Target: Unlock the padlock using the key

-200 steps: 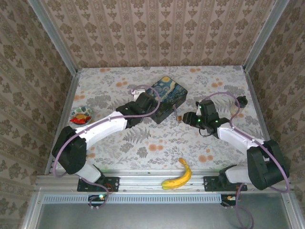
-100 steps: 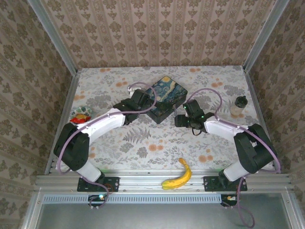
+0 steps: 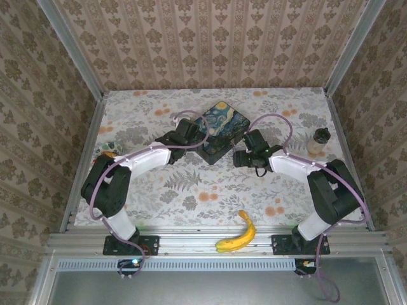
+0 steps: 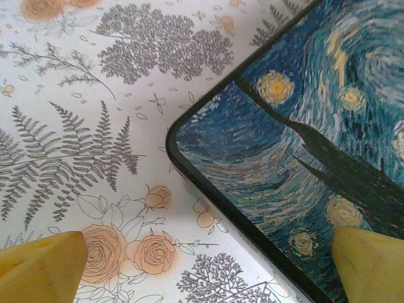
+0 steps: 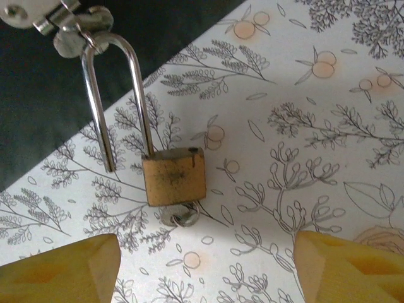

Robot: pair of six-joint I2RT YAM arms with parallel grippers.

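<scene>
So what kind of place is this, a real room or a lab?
Likely a robot test booth dressed up as a room: patterned wallpaper panels set in bare aluminium framing, two white arms bolted to a metal rail, and a yellow banana as a prop.

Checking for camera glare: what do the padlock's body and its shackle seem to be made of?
Padlock body: looks like brass, a dull golden-yellow with dark scuffs and a matte finish. Shackle: probably steel, silvery and polished, with bright highlights running along its legs and bend.
</scene>
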